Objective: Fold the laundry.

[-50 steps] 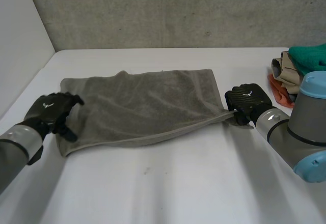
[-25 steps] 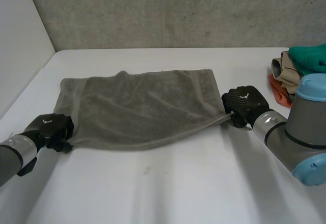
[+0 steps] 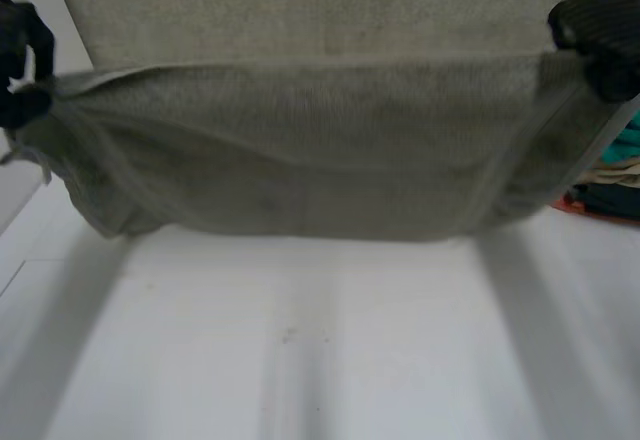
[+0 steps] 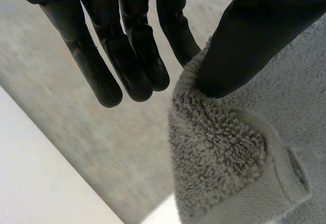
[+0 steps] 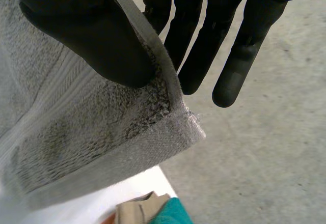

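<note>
Grey towel (image 3: 300,160) hung stretched above the table (image 3: 300,360), L hand (image 3: 18,60) & R hand (image 3: 600,20) each pinching one top corner w/ thumb against straight fingers, clothes pile (image 3: 615,175) behind its R end.

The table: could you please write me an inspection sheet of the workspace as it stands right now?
Surface: white table, bare in front of the robot.
Job's things: grey towel held up and spread wide between both hands, sagging in the middle.
Clutter: pile of clothes in tan, green and orange on the table by the right arm.
Hands: left hand pinches one towel corner between thumb and a finger; right hand pinches the opposite corner the same way.
Cables: nothing seen.
Surroundings: grey concrete wall behind the table.
</note>
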Robot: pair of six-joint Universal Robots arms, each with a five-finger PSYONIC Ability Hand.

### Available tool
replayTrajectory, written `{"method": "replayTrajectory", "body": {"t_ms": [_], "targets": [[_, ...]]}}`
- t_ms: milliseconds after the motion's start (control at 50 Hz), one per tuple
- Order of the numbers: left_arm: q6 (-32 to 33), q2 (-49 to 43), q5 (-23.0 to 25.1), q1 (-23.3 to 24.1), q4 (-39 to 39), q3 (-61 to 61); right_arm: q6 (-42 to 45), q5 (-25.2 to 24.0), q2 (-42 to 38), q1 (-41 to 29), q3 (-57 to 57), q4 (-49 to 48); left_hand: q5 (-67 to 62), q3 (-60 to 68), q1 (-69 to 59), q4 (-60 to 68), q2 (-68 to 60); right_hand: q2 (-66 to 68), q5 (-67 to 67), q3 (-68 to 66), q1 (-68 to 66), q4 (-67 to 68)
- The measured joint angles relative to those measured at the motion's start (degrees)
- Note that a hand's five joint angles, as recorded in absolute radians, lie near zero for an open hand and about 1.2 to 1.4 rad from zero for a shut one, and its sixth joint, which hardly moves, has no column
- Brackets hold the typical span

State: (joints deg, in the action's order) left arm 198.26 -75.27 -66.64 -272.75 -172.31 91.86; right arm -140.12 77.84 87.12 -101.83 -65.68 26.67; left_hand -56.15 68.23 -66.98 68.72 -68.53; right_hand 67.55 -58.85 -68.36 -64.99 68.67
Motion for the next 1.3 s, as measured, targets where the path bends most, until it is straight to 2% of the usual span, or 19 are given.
{"method": "replayTrajectory", "body": {"t_ms": [120,140,160,320,420,460,500,520,540,560,620,660,720,860,1000,1100,1180,1260,1300], "targets": [[4.52,-13.56,-1.98,3.24,5.92,-4.90,4.47,2.38,-8.45,-2.93,1.27,3.36,0.00,0.20,0.00,0.01,-0.05,0.00,0.00,0.00,-0.01,0.00],[4.52,-13.56,-1.98,3.24,5.92,-4.90,4.47,2.38,-8.45,-2.93,1.27,3.36,0.00,0.20,0.00,0.01,-0.05,0.00,0.00,0.00,-0.01,0.00],[7.60,-21.39,-3.58,4.99,6.66,-7.77,5.43,3.97,-13.53,-3.79,1.81,3.30,0.00,0.21,0.00,0.01,-0.04,0.00,0.01,0.00,-0.01,0.00],[15.01,-42.57,-10.64,9.42,1.20,-25.61,1.93,9.15,-29.06,-6.27,10.84,-3.68,0.00,0.22,0.00,0.03,-0.07,0.00,0.00,0.00,-0.01,0.00],[14.15,-46.19,-13.14,10.51,-7.56,-36.07,-3.28,10.62,-31.75,-6.63,17.93,-15.52,0.00,0.22,0.00,0.04,-0.09,0.01,-0.01,-0.04,-0.01,0.02],[12.59,-45.82,-14.23,10.99,-14.67,-40.02,-6.10,10.86,-31.20,-6.46,19.56,-23.12,0.00,0.23,0.00,0.04,-0.09,0.01,0.00,-0.05,-0.01,0.02],[11.13,-44.84,-15.01,11.27,-20.52,-41.69,-8.99,10.87,-29.54,-6.03,19.80,-32.56,0.00,0.23,0.00,0.04,-0.09,0.01,0.00,-0.04,-0.01,0.02],[9.54,-43.43,-15.77,11.53,-26.50,-42.59,-11.36,10.68,-27.24,-5.40,18.76,-42.15,0.00,0.23,0.00,0.04,-0.10,0.01,0.00,-0.04,-0.01,0.02],[9.29,-43.19,-15.89,11.56,-27.36,-42.64,-11.61,10.63,-26.91,-5.31,18.51,-43.44,0.00,0.23,0.00,0.04,-0.09,0.01,0.00,-0.05,-0.01,0.02],[7.71,-41.68,-16.52,11.61,-31.92,-42.57,-12.81,10.16,-24.91,-4.77,16.68,-50.75,0.00,0.23,0.00,0.04,-0.10,0.01,0.00,-0.05,-0.01,0.02],[5.32,-39.27,-17.06,11.30,-35.90,-41.43,-13.80,8.85,-22.19,-4.08,13.55,-58.80,0.00,0.23,0.00,0.04,-0.10,0.01,-0.06,-0.05,-0.01,0.02],[4.24,-38.23,-17.04,10.95,-36.13,-40.38,-13.97,8.05,-21.38,-3.85,12.34,-60.41,0.00,0.23,0.00,0.04,-0.10,0.01,-0.08,-0.05,-0.01,0.02],[2.53,-36.71,-16.54,10.17,-33.88,-37.41,-13.97,6.57,-20.87,-3.56,10.68,-59.10,0.00,0.23,0.00,0.04,-0.10,0.01,-0.08,-0.05,-0.01,0.03],[1.03,-35.39,-13.38,8.80,-27.35,-25.38,-13.45,4.39,-23.47,-3.64,7.21,-46.55,0.00,0.24,0.00,0.04,-0.11,0.01,-0.08,-0.05,-0.01,0.02],[2.13,-37.37,-8.78,7.63,-27.50,-12.03,-12.67,2.78,-27.07,-3.96,0.06,-38.26,0.00,0.26,0.00,0.05,-0.14,0.01,-0.08,-0.05,-0.01,0.03],[7.05,-42.66,-4.73,6.33,-30.34,-2.33,-10.75,2.01,-31.25,-4.13,-7.78,-35.06,0.00,0.26,0.00,0.06,-0.14,0.01,-0.08,-0.05,-0.01,0.03],[12.48,-45.54,-3.92,5.21,-31.05,1.90,-8.02,1.91,-33.00,-3.88,-11.27,-32.92,0.00,0.26,0.00,0.07,-0.14,0.01,-0.08,-0.05,-0.01,0.03],[17.70,-44.88,-4.04,4.79,-28.52,5.31,-4.42,1.95,-32.45,-3.29,-13.33,-28.56,0.00,0.26,0.00,0.11,-0.14,0.01,-0.08,-0.05,-0.01,0.03],[20.76,-42.40,-3.99,4.95,-24.75,7.62,-1.44,2.05,-30.63,-2.69,-14.48,-23.85,0.00,0.26,0.00,0.18,-0.14,0.01,-0.08,-0.05,-0.01,0.03]]}}
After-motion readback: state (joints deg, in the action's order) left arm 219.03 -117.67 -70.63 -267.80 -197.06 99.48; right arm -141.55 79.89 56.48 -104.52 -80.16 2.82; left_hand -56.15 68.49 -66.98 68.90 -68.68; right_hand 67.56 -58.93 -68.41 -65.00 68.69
